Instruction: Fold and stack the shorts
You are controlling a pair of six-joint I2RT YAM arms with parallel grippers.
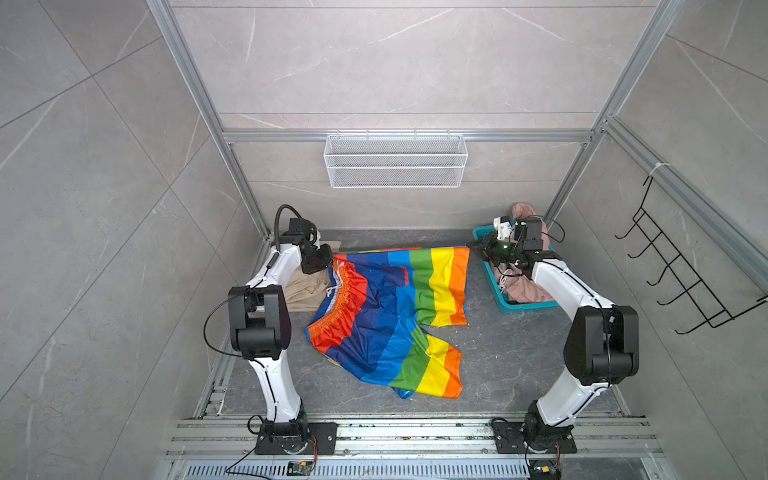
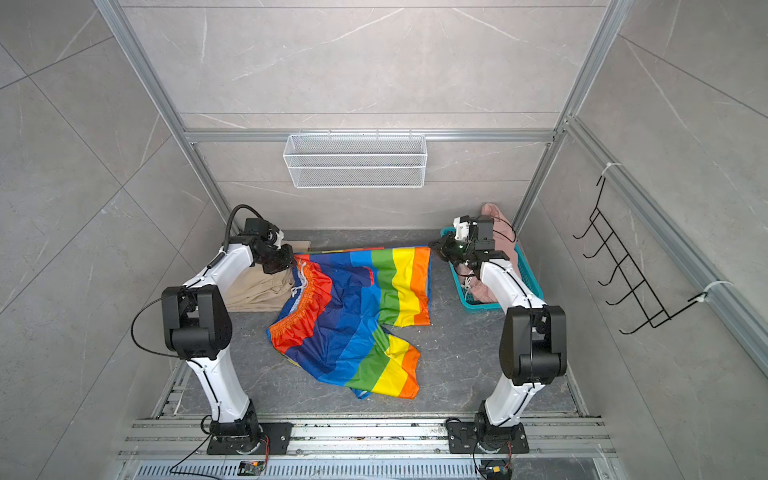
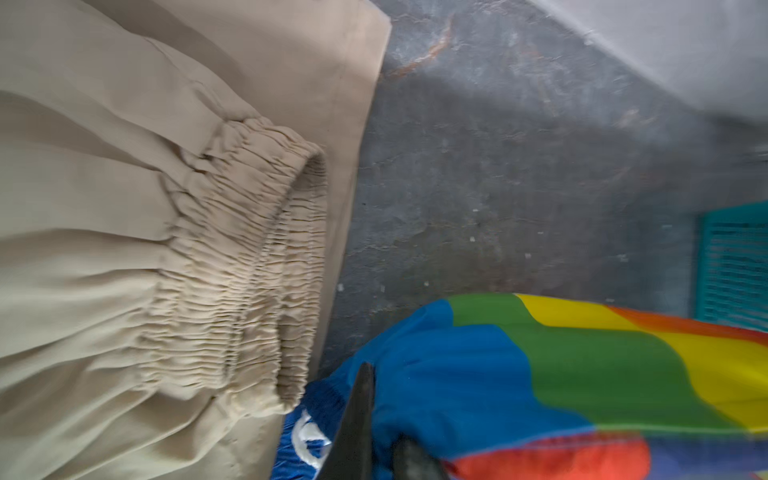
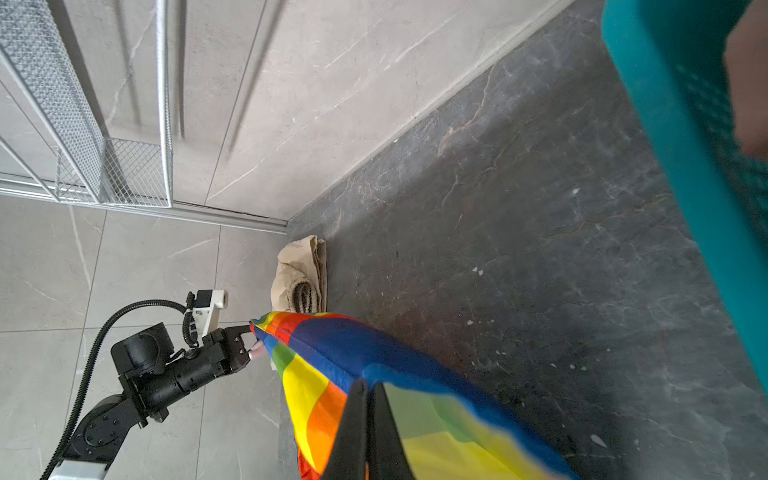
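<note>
- Rainbow shorts (image 1: 386,316) lie spread across the middle of the dark table (image 1: 498,365), waistband to the left and legs to the right. Their far edge is pulled into a straight line between the two claws, probably to flatten the cloth for a fold. The near leg is rumpled, and some cloth at its near edge is tucked under, out of sight.
- Beige shorts (image 1: 303,291) sit folded at the far left, touching the rainbow waistband. They look like the start of the stack. The left arm covers part of them.
- Teal basket (image 1: 494,286) at the far right holds the pink shorts (image 1: 525,291), heaped and not yet folded. The right arm hides much of both.
- Left claw (image 4: 250,340) is closed on the far left corner of the rainbow shorts, at the waistband.
- Right claw (image 4: 368,386) is pinched shut on the far right corner, at the leg hem. The lower frame edge cuts off its fingers, so the depth of its bite is unclear.
</note>
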